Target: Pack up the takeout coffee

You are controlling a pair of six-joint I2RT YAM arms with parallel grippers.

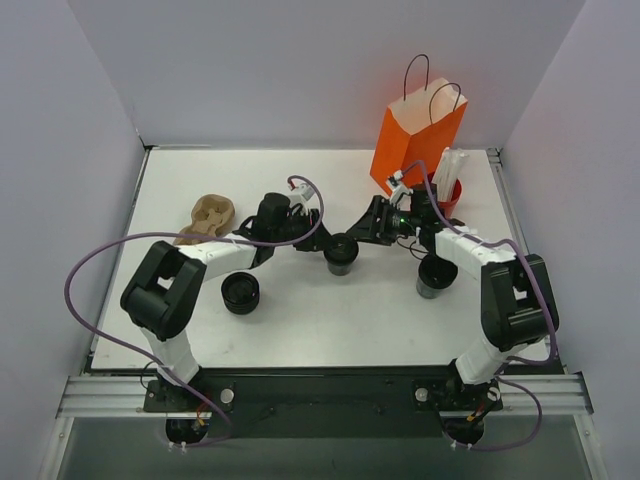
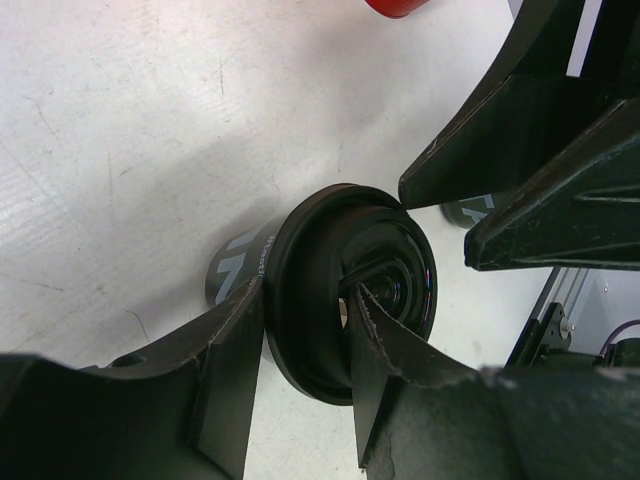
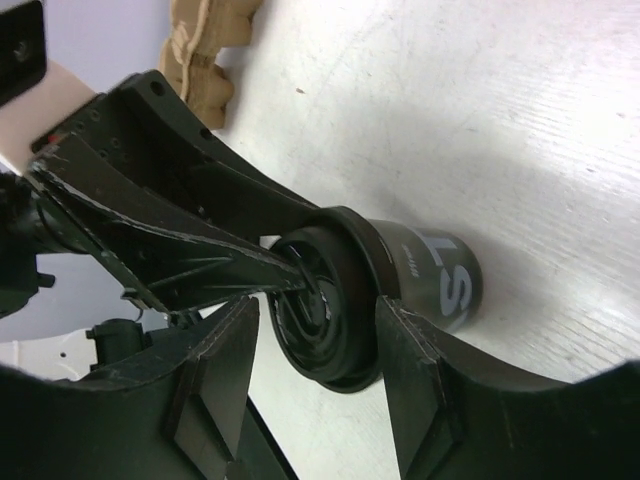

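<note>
My left jaws are pinching the top rim of the takeout coffee (image 1: 341, 254), one finger dipping inside the top and the other pressing from outside, so the cup is being kept upright. My right jaws are straddling the same rim from the opposite side, probably to take it over. They are not gripping yet. The cup is standing in the middle of the desk (image 1: 330, 322), and the orange paper bag (image 1: 418, 140) is waiting at the far right corner.

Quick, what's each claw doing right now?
Left gripper: closed on the rim of the takeout coffee, one finger inside.
Right gripper: straddles the same cup; not gripping yet.
</note>
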